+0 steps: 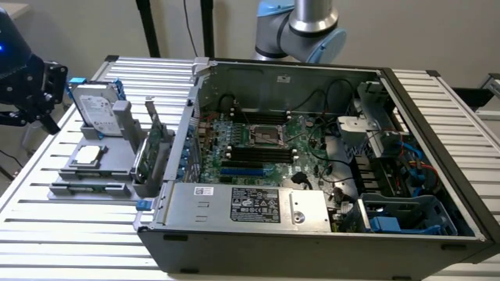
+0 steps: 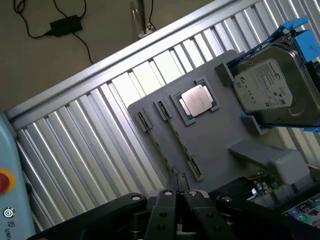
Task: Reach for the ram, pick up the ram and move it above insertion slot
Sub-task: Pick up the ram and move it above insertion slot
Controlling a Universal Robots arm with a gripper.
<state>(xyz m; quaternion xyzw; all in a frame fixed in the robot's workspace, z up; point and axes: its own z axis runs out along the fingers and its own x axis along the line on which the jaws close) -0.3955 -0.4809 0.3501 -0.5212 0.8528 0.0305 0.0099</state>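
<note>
Claw [image 1: 43, 114]: dark, at the exterior view's far left, raised beside the edge of the slatted table [image 1: 47, 234] and touching nothing on it.
Ram [image 1: 88, 188]: two thin green sticks lying low and lengthwise in the two front holders of the gray fixture [image 1: 117, 153]. They are to the exterior view's right of the claw and lower down, near it but clearly apart.
Ram, wrist view [image 2: 178, 141]: two narrow strips, each seen edge-on between two end clips. They lie ahead of the fingertips [image 2: 169, 196], not between them.
Fixture count: one, on the table beside the case.
Processor chip [image 1: 88, 153]: one, flat in its square seat behind the ram.
Hard drive [image 1: 100, 111]: one, standing tilted in a blue-edged cradle at the back of the fixture.
Expansion card [image 1: 154, 149]: one, taller and wider, standing on edge at the fixture's side nearest the case.
Computer case [image 1: 312, 234]: one, lid off, filling the middle and the exterior view's right.
Memory slots [image 1: 262, 154]: a bank of dark parallel slots on the motherboard inside the case, well apart from the ram. I cannot count them surely.
Robot arm [image 1: 306, 26]: one, with a silver and pale blue joint behind the case.
Claw state: in the wrist view the two fingers stand pressed close together, nothing pinched between them, touching neither ram nor fixture.
</note>
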